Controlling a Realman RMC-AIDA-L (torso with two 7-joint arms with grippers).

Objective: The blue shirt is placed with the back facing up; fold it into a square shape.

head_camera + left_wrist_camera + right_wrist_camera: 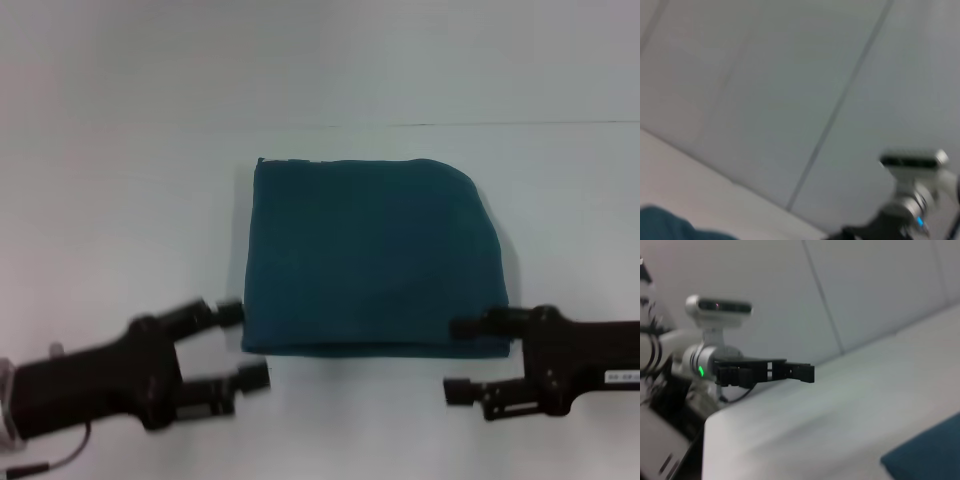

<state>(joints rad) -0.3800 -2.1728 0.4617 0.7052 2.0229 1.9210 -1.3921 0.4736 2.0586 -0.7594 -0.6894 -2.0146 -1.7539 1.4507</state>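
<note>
The blue shirt (pixel 372 258) lies folded into a rough square in the middle of the white table, plain side up, with its top right corner rounded. My left gripper (pixel 242 345) hovers open just off the shirt's near left corner, holding nothing. At the near right corner my right gripper (pixel 460 360) is also open and empty, its upper finger level with the shirt's front edge. A corner of the shirt (pixel 660 225) shows in the left wrist view. The right wrist view catches another shirt corner (pixel 930 455) and the left gripper (pixel 807 373) farther off.
The white table (pixel 120 200) spreads around the shirt on all sides. A thin dark seam (pixel 500 124) runs along the far side of the table. The right arm's wrist camera (pixel 912 162) shows in the left wrist view.
</note>
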